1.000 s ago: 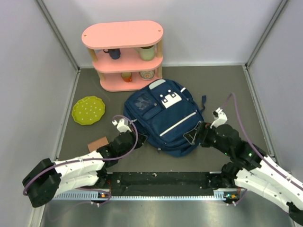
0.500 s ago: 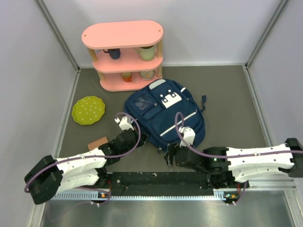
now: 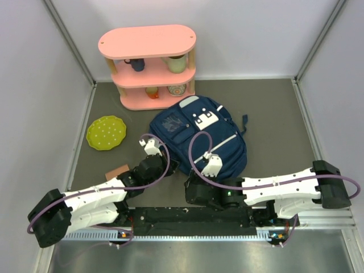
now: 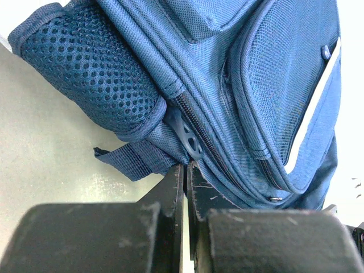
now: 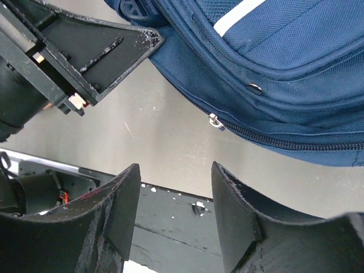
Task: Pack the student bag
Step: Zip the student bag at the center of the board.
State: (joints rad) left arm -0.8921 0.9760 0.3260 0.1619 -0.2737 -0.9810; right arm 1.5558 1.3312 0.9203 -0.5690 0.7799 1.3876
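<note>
The student bag (image 3: 198, 139), a navy backpack with white stripes and patches, lies flat in the middle of the table. My left gripper (image 3: 172, 166) is at its near left edge. In the left wrist view the gripper (image 4: 186, 168) is shut on the blue zipper pull (image 4: 185, 133) beside the mesh side pocket (image 4: 85, 68). My right gripper (image 3: 189, 187) is open and empty just off the bag's near edge, close to the left gripper. In the right wrist view its jaws (image 5: 176, 170) stand wide over bare table, below a small metal zipper slider (image 5: 215, 120) on the bag (image 5: 284, 68).
A pink two-tier shelf (image 3: 148, 42) with cups stands behind the bag. A green plate (image 3: 106, 132) lies at the left. A small brown block (image 3: 118, 171) lies by the left arm. The black base rail (image 3: 193, 216) runs along the near edge.
My right arm has swung from the bag's right side across its near edge to the left, close to the left gripper. The left gripper has stayed at the bag's edge.
</note>
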